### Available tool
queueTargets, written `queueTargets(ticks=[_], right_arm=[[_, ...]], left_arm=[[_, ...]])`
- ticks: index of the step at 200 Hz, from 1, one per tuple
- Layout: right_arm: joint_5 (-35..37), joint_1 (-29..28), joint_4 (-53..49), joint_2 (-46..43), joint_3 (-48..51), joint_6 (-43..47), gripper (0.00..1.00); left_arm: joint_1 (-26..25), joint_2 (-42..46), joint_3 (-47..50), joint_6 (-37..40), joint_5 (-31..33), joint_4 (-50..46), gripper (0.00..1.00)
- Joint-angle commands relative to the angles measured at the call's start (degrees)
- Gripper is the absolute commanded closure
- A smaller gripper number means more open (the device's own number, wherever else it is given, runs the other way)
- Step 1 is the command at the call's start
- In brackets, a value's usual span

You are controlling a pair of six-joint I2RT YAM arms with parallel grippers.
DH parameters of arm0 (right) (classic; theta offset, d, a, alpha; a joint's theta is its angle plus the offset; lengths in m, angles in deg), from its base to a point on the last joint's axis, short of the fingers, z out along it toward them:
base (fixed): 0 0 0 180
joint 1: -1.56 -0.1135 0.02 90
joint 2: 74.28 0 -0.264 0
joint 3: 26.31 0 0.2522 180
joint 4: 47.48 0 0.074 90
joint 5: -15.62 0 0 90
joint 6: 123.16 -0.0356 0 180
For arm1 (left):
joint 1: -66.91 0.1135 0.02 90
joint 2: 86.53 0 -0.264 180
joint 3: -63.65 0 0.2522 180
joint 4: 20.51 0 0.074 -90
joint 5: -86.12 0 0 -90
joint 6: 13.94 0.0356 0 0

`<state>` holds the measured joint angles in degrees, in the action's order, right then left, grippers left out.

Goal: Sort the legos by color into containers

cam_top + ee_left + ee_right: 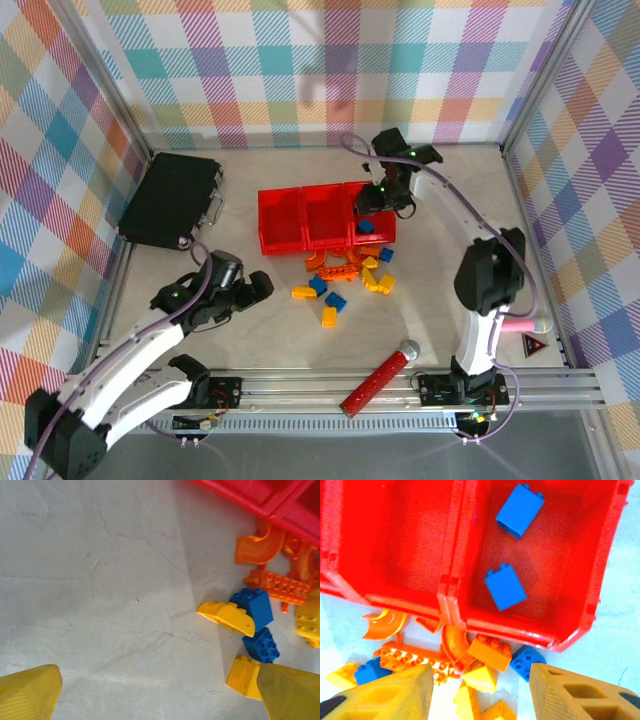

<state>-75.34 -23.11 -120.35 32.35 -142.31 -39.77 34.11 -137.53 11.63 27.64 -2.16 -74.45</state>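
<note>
Three joined red containers stand in a row mid-table. Two blue legos lie in the right bin; the middle bin looks bare. My right gripper hovers over that bin's near wall, open, nothing between its fingers. Loose legos in orange, yellow and blue lie in front of the bins: an orange arch, a yellow curved piece, blue bricks. My left gripper is open over bare table, left of the pile.
A flat black case lies at the back left. A long red cylinder with a silver ball end rests near the front rail. A pink object and a triangle tag sit by the right arm's base. Plaid walls enclose the table.
</note>
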Motion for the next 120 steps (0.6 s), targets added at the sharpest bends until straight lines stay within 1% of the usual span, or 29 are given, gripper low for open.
queueTargets(ticks=[1,15,33,75,95,120], right_arm=[[-2.01,-0.82,2.05,-5.18,7.37,-2.36,0.44],[-1.83,-0.82,3.02,-8.63,12.65,-3.18,0.42],[-0.76,-0.83,3.80,-13.25,18.64,-4.93,0.40],[1.20,-0.82,5.03,-22.16,29.87,-10.97,0.37],[1.98,-0.73,5.69,-24.30,34.03,-13.92,0.37],[3.28,-0.52,5.62,-23.79,37.24,-18.61,0.38]], left_arm=[[-3.79,-3.67,-2.83,-6.66,4.69,-1.56,0.00],[-5.50,-6.15,-3.03,-7.88,5.31,0.68,0.00],[-7.19,-9.87,-4.25,-7.35,6.20,1.86,0.00],[-10.28,-19.41,-10.54,-0.04,8.14,0.15,0.00],[-11.32,-22.84,-13.04,1.41,8.78,-0.95,0.00],[-12.17,-24.99,-13.45,1.44,7.97,0.19,0.00]])
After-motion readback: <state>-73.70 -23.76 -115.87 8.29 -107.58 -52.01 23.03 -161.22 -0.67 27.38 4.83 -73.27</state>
